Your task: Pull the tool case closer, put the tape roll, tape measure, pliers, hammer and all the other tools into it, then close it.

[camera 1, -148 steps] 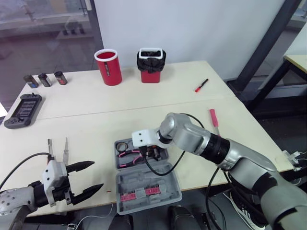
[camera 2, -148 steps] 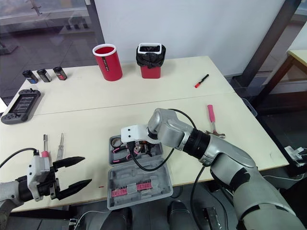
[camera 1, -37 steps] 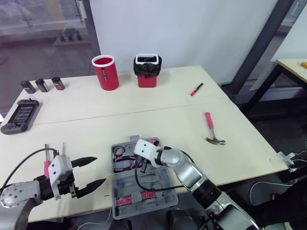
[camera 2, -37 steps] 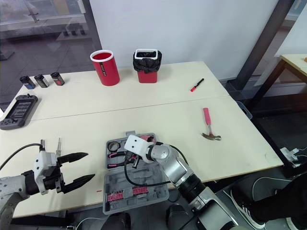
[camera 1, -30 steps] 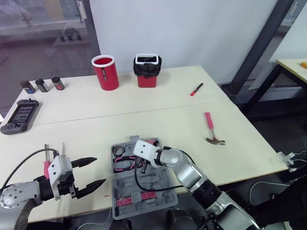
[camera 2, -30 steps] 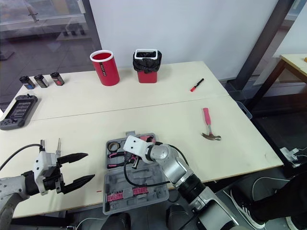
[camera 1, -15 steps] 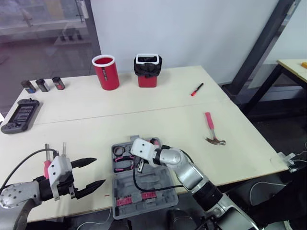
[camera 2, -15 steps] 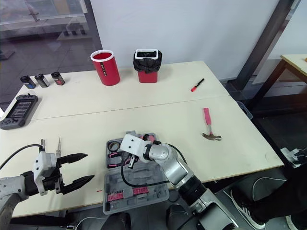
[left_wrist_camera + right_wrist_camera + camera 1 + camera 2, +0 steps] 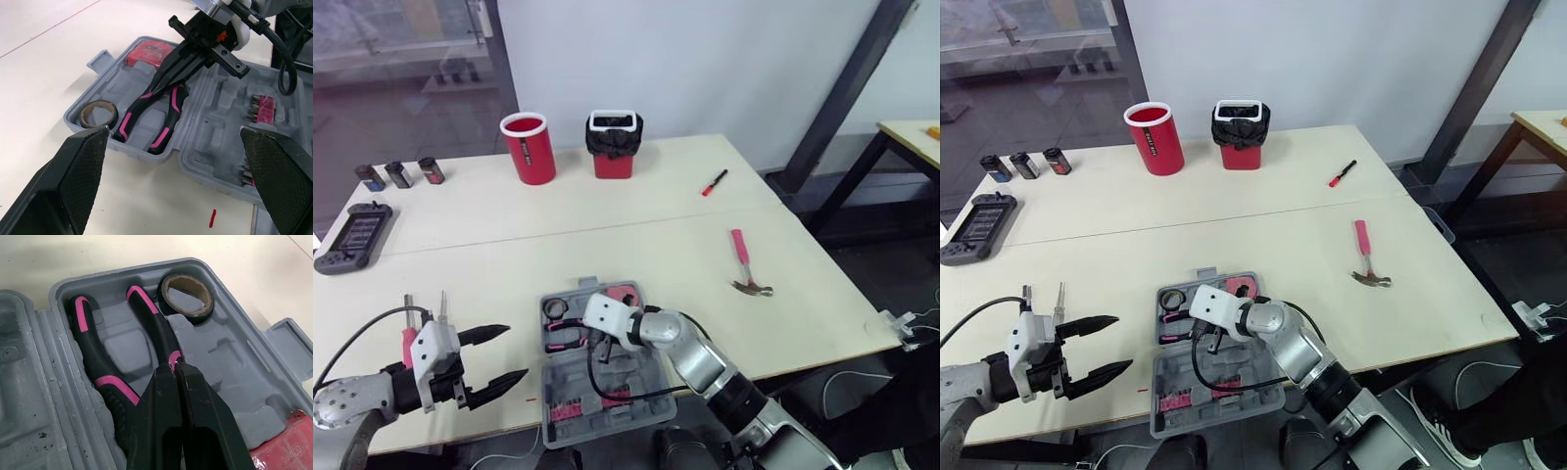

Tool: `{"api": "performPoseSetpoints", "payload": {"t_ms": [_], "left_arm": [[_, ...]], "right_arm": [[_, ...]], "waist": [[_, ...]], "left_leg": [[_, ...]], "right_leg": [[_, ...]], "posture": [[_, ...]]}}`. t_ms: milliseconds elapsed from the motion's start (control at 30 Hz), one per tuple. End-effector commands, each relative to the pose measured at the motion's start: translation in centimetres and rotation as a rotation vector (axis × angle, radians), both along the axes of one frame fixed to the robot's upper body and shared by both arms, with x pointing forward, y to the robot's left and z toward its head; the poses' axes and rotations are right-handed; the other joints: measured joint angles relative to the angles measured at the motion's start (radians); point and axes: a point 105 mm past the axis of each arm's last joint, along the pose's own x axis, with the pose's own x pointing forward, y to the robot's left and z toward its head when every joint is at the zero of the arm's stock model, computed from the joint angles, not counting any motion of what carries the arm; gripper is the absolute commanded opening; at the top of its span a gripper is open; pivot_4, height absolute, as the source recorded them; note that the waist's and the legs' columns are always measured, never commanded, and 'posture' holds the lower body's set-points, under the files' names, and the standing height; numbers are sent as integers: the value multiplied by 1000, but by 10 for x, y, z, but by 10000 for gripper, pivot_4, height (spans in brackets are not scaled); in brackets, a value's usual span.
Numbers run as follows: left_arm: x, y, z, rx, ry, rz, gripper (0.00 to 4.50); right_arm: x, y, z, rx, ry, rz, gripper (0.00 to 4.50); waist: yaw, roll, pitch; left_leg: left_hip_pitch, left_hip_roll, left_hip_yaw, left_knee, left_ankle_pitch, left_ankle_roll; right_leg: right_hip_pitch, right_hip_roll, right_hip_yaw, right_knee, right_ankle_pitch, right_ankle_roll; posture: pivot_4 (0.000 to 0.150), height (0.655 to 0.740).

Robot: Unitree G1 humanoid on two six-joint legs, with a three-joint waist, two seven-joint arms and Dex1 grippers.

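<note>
Though label on tape measure (image 9: 148, 52) illegible, R jaws closed at pliers (image 9: 95, 360), L jaws wide, empty.

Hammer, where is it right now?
In the left eye view the hammer lies on the right side of the table, apart from the open tool case, with the red pen beyond it.

Grey moulded plastic, rubbery grips and a pale matt tabletop.

The tool case (image 9: 234, 357) is matt grey plastic, finely textured, with dark specks in its lid half. The pliers (image 9: 149, 318) wear black and pink grips with a soft sheen. The tape roll (image 9: 193, 316) has a brown cardboard core under dark, shiny tape. The right gripper (image 9: 175, 363) has fingers (image 9: 161, 421) of smooth, faintly glossy black plastic. The table (image 9: 49, 29) is smooth and matt.
</note>
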Motion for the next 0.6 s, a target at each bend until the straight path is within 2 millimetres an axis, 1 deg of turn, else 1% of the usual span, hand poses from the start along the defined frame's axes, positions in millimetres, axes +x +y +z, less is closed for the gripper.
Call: {"api": "performPoseSetpoints", "payload": {"t_ms": [33, 133, 233, 367, 467, 567, 600], "left_arm": [[1, -1, 10, 7, -36, -7, 45000], [1, -1, 9, 7, -35, -8, 45000], [0, -1, 7, 13, -32, -13, 45000], [0, -1, 7, 14, -32, -13, 45000], [-1, -2, 6, 14, -32, -14, 45000], [-2, -3, 5, 13, -31, -14, 45000], [-3, -3, 5, 13, -31, -15, 45000]], "right_arm": [[9, -16, -21, -80, 119, -121, 855], [11, -19, -23, -86, 211, -180, 855], [2, -15, -25, -76, 339, -200, 855], [-8, -21, -39, -151, 449, -230, 855], [-9, -27, -50, -183, 530, -308, 855], [-10, -27, -57, -206, 564, -324, 855], [-12, -31, -65, -240, 572, -327, 855]], "waist": [[1, 0, 0], [0, 1, 0], [4, 3, 2], [8, 5, 2], [8, 4, 2], [3, 4, 0], [2, 4, 0]], "left_leg": [[1, 0, 0, 0, 0, 0], [4, 0, -1, 0, 0, 0], [8, 0, -1, 1, 0, 0], [13, 0, -1, 0, 0, -1], [13, 0, 1, -2, 0, -1], [13, 0, 1, -3, 0, -1], [13, 0, 0, -3, 0, -1]], "right_leg": [[1, 0, 0, 0, 0, 0], [2, 0, 0, 1, 1, -2], [5, 0, 0, 1, 0, 0], [6, -1, 0, -2, 0, 1], [7, -2, 0, -5, 1, -2], [8, -2, 0, -4, 1, -1], [8, -2, 0, -4, 1, -1]], "posture": [[1500, 7387], [1500, 7387], [1500, 7387], [1500, 7387], [1500, 7387], [1500, 7387], [1500, 7387]]}}
